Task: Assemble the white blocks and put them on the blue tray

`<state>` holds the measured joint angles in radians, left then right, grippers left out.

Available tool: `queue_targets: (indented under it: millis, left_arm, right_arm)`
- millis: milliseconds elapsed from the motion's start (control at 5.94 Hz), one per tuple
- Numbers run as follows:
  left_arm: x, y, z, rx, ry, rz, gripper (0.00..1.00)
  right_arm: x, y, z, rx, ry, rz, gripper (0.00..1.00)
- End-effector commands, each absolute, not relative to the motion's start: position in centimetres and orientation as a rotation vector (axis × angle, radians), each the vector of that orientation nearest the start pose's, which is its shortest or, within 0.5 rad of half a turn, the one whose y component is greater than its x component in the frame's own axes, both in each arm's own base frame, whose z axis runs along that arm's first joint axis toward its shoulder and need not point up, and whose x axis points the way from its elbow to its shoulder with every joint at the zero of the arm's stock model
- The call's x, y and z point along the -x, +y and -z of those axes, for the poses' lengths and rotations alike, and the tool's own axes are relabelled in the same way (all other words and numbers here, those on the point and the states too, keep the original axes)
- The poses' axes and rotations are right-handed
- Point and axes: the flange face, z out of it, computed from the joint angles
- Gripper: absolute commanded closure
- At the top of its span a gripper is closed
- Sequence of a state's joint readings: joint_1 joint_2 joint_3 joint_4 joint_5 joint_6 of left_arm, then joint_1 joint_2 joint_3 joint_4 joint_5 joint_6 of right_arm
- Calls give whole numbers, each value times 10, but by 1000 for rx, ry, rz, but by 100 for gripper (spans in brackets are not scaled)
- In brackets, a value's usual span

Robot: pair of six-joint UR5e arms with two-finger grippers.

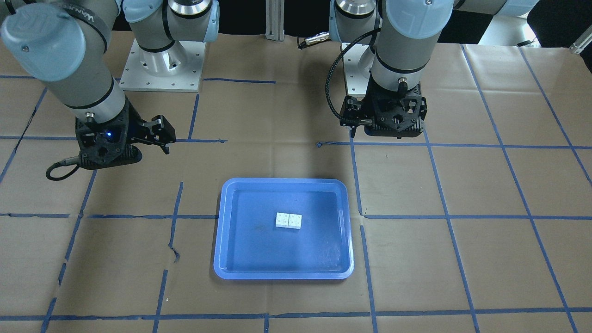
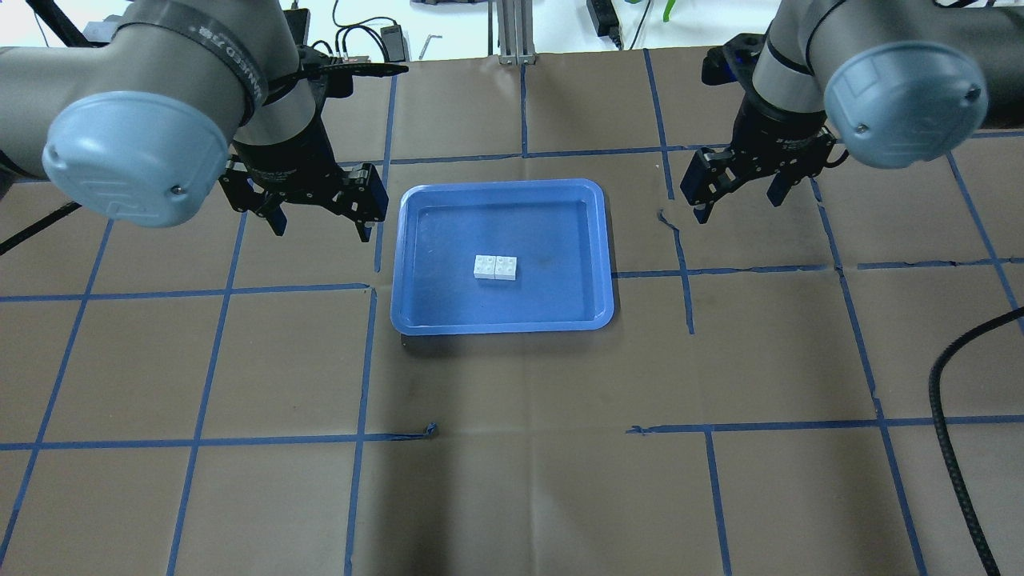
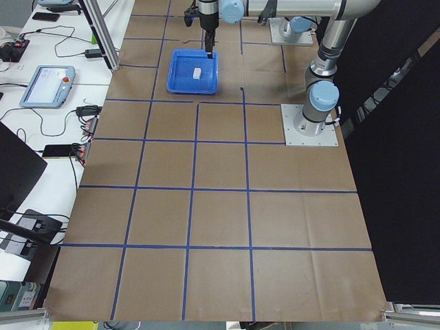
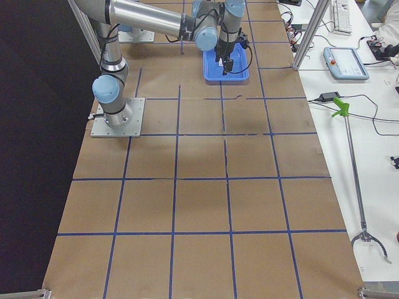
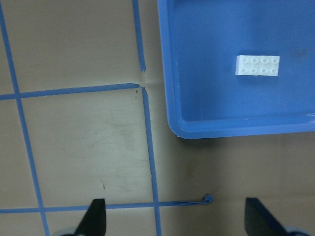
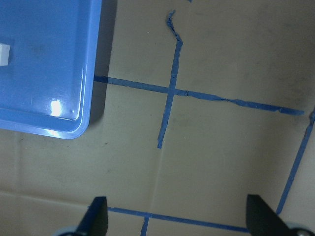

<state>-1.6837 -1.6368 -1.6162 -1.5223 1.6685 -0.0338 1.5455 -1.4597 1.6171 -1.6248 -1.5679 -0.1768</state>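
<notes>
The two white blocks (image 2: pixel 495 267) sit joined side by side, studs up, near the middle of the blue tray (image 2: pixel 502 186). They also show in the front view (image 1: pixel 288 220) and the left wrist view (image 5: pixel 257 66). My left gripper (image 2: pixel 320 228) is open and empty, hovering over the paper just left of the tray. Its fingers frame the bottom of the left wrist view (image 5: pixel 177 219). My right gripper (image 2: pixel 740 204) is open and empty, off the tray's right side. In the right wrist view (image 6: pixel 178 219) only the tray's corner (image 6: pixel 44 59) and a sliver of a block (image 6: pixel 4 54) show.
Brown paper with a blue tape grid (image 2: pixel 368 360) covers the table. A black cable (image 2: pixel 952 448) lies at the overhead view's right edge. The arm base plates (image 1: pixel 162 64) stand at the robot's side of the table. Torn tape ends (image 2: pixel 430 430) lie on the paper.
</notes>
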Motion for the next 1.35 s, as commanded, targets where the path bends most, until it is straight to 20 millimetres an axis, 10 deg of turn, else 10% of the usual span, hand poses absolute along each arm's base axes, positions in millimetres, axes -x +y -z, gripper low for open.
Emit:
queue_targets:
  millis: [0, 336, 1178]
  left_arm:
    - [182, -500, -446, -118, 3037, -63, 1]
    - [198, -504, -478, -131, 3115, 32, 1]
    - [199, -501, -472, -158, 3116, 27, 1]
  right_arm:
    - [-124, -493, -465, 17, 3131, -123, 0]
    - [-129, -475, -480, -36, 3136, -79, 0]
    - [-129, -475, -477, -36, 3137, -91, 0]
